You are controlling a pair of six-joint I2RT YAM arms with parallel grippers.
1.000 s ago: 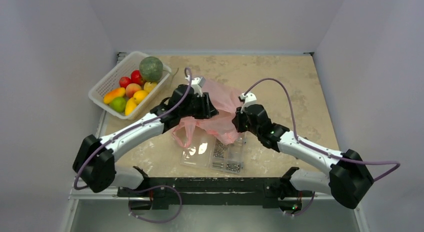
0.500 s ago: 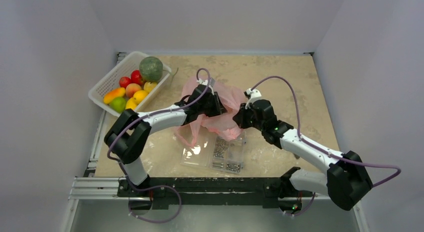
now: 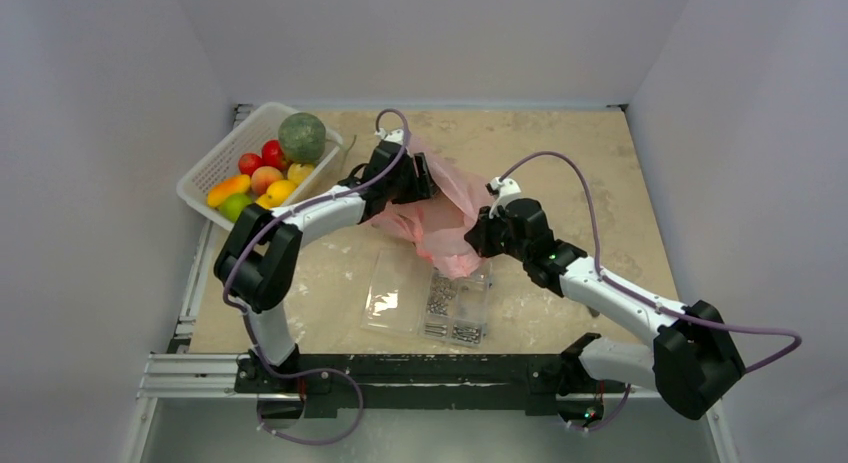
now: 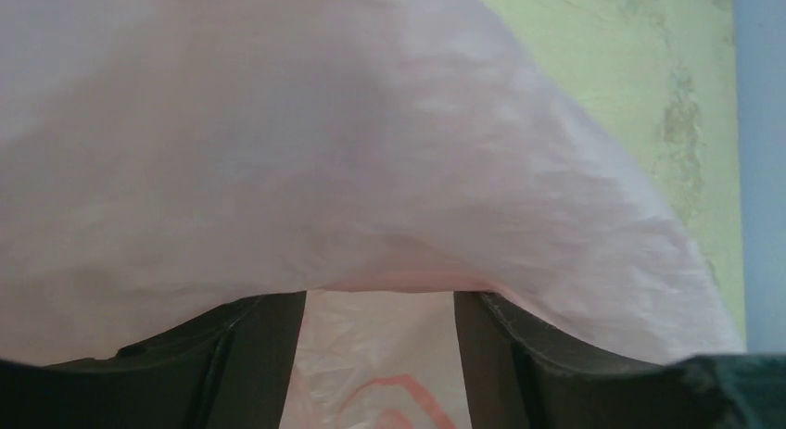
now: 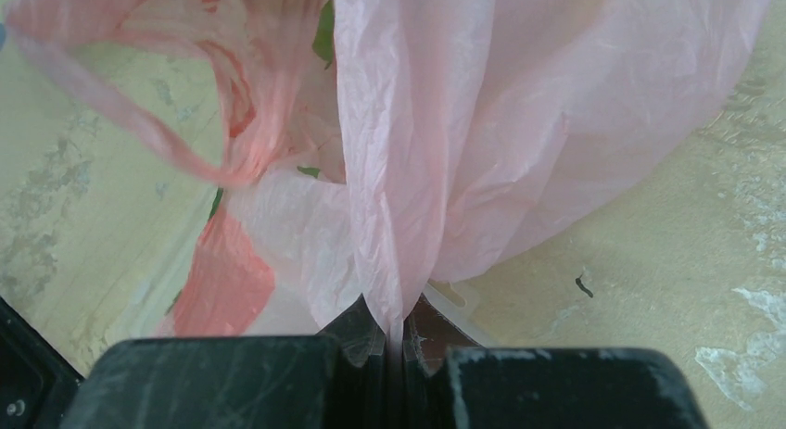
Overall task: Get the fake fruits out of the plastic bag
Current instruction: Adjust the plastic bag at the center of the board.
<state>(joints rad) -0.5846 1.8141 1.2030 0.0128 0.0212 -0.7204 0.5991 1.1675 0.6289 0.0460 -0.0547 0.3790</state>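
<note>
The pink plastic bag lies bunched at the table's middle between my two grippers. My left gripper is at the bag's far left side. In the left wrist view its gripper is open, and the bag film is draped over the spread fingers. My right gripper is shut on a pleat of the bag, its tips pinching the film. The grey-green melon and the small red, yellow and orange fruits sit in the white basket. Red and green patches show on the film; I cannot tell whether any is a fruit.
A flat clear case of metal screws lies in front of the bag, near the table's front edge. The basket stands at the far left corner. Grey walls close in the table on three sides.
My left gripper has moved away from me and down. The right gripper has kept its hold and barely moved.
</note>
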